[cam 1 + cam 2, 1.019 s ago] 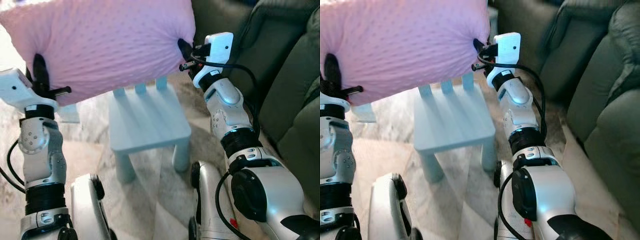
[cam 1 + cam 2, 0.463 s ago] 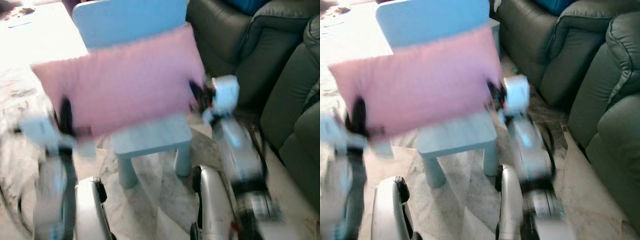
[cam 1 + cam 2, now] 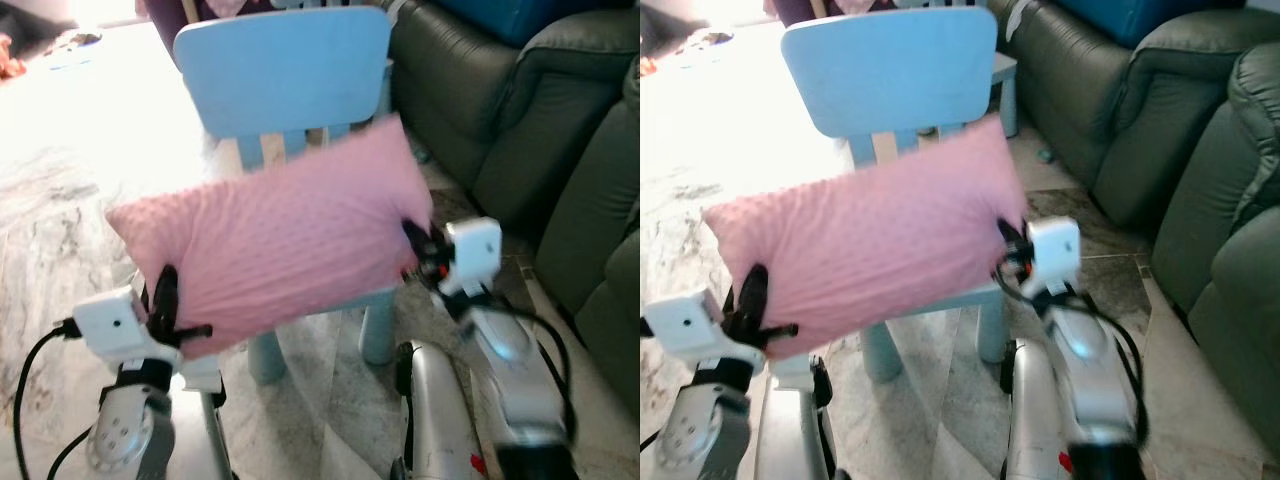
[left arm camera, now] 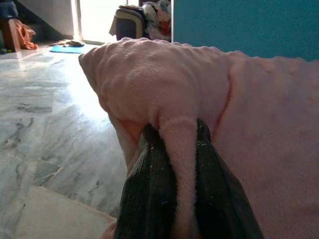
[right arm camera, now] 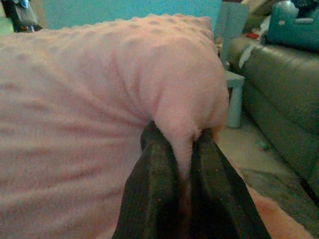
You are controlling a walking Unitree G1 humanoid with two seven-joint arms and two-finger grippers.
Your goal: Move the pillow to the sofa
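- Floor: pale marble tiles (image 3: 60,230) with grey veining; strong glare from a bright doorway at the far end washes out the upper left.
- Dark grey-green leather sofa (image 3: 560,130) runs along the robot's right side; something blue (image 3: 1120,15) sits on its cushions, cut off at the top edge, can't identify it.
- Light blue child's chair (image 3: 285,70) stands in front of the robot, backrest facing it. Seat mostly hidden behind the pillow; two legs show below it.
- Pink dotted pillow (image 3: 290,240) is up in the air between both arms, in front of the chair's seat, tilted, with the robot's right end higher. Not on the sofa; the sofa is off to its right.
- Left gripper (image 4: 172,144): fingers closed narrow on a fold at the pillow's left corner; fabric bunches between the two black fingers (image 4: 149,184).
- Right gripper (image 5: 182,144): same, clamped tight on a pinch of fabric at the right corner, near the sofa side.
- Right forearm (image 3: 510,350) is motion-blurred in the head views; detail there is poor.
- Far background in the left wrist view: a blue mat (image 4: 67,48), orange cloth (image 4: 25,35), a bag with clothes (image 4: 144,20) by the doorway. Small, hard to make out.
- Small light blue table or stool (image 5: 234,94) beside the sofa in the right wrist view; a white cloth (image 5: 246,52) is draped on the sofa arm.
- No readable labels or writing anywhere.
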